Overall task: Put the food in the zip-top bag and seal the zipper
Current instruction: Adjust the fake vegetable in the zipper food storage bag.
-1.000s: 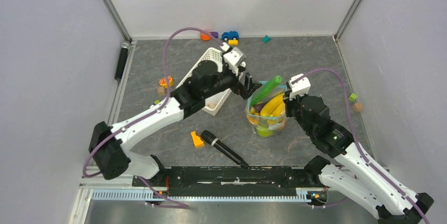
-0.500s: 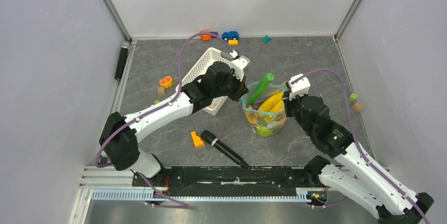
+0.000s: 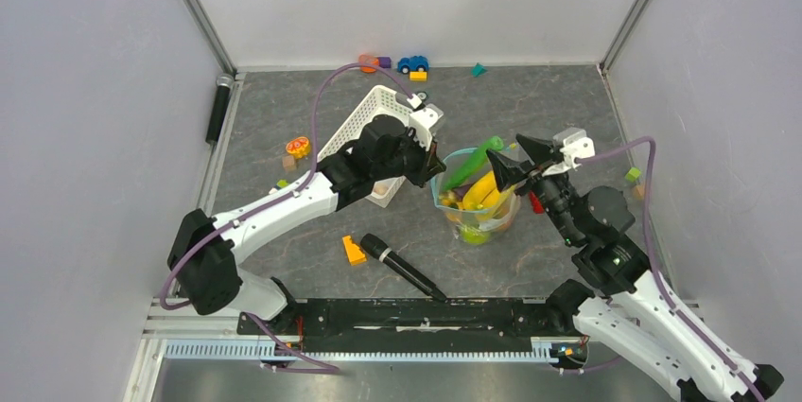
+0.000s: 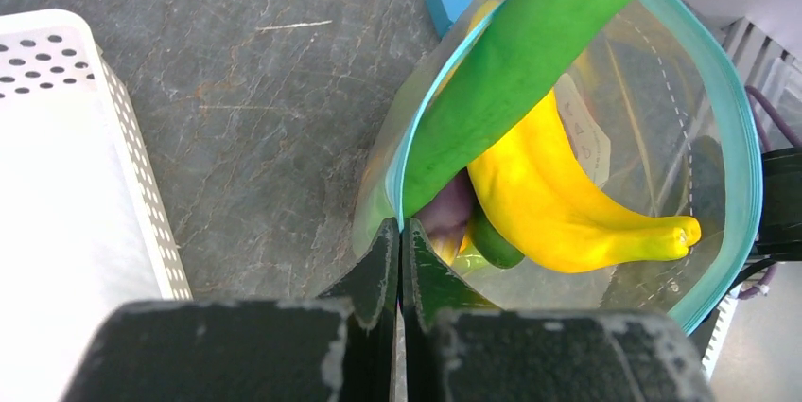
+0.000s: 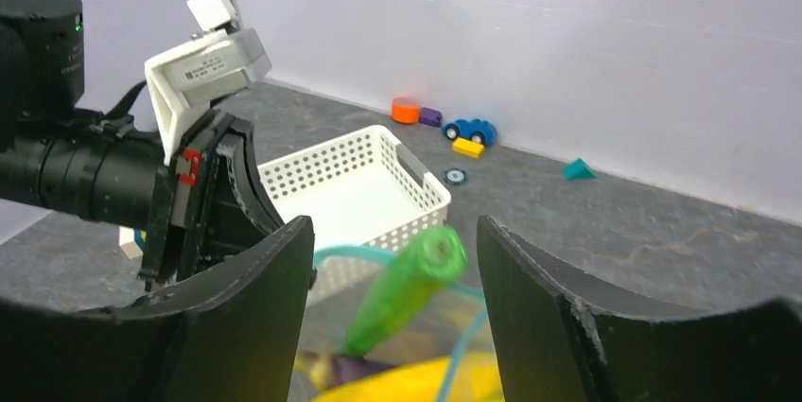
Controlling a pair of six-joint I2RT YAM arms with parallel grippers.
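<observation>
Left gripper [image 3: 430, 164]: centre of the top view, fingers pressed together, apparently pinching the left rim of the zip-top bag [image 3: 441, 196]. In the left wrist view the left gripper [image 4: 399, 227] closes right where the teal strip ends.

Right gripper [image 3: 515, 158]: jaws spread wide and holding nothing, hovering above the bag's right rim.

Zip-top bag: stands open right of centre, beside the white basket [image 3: 374, 118]. Clear, floppy and likely slippery; best taken by the stiffer rim.

Cucumber [image 4: 530, 52]: rigid and light, leaning well out of the mouth; it probably needs pushing down before sealing.

Bananas [image 4: 558, 203]: inside, under the cucumber.

Eggplant [image 4: 452, 213]: inside, low, partly hidden.

Zipper [image 4: 747, 156]: thin strip, unsealed, ringing the mouth.

Change: half a second earlier the right gripper sat at the right rim; it has since lifted off and opened. The left gripper has settled onto the left rim.
</observation>
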